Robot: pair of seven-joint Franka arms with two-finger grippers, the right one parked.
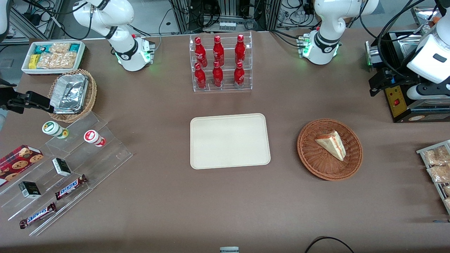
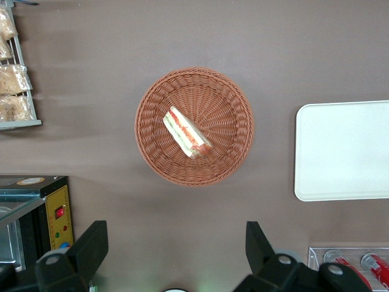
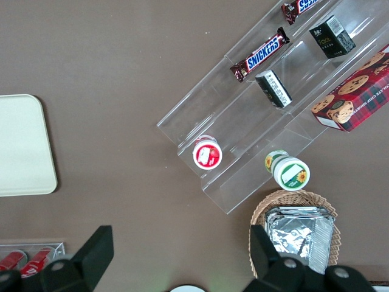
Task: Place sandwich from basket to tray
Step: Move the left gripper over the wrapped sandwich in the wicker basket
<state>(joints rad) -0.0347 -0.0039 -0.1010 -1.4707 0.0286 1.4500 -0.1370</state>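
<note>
The sandwich [image 1: 331, 144], a pale wedge with red and green filling, lies in the round reddish-brown basket [image 1: 316, 165], toward the working arm's end of the table. The cream tray [image 1: 230, 140] lies flat and bare at the table's middle, beside the basket. My left gripper [image 1: 376, 86] hangs high above the table, farther from the front camera than the basket. In the left wrist view the gripper [image 2: 175, 243] is open wide and empty, with the sandwich [image 2: 186, 132], the basket [image 2: 231, 103] and part of the tray [image 2: 343, 149] below it.
A clear rack of red bottles [image 1: 221, 63] stands farther back than the tray. A black box with a yellow panel [image 1: 399, 102] and a rack of snack packets [image 1: 437, 168] sit at the working arm's end. An acrylic snack stand [image 1: 63, 165] and a tan foil basket [image 1: 72, 95] sit at the parked arm's end.
</note>
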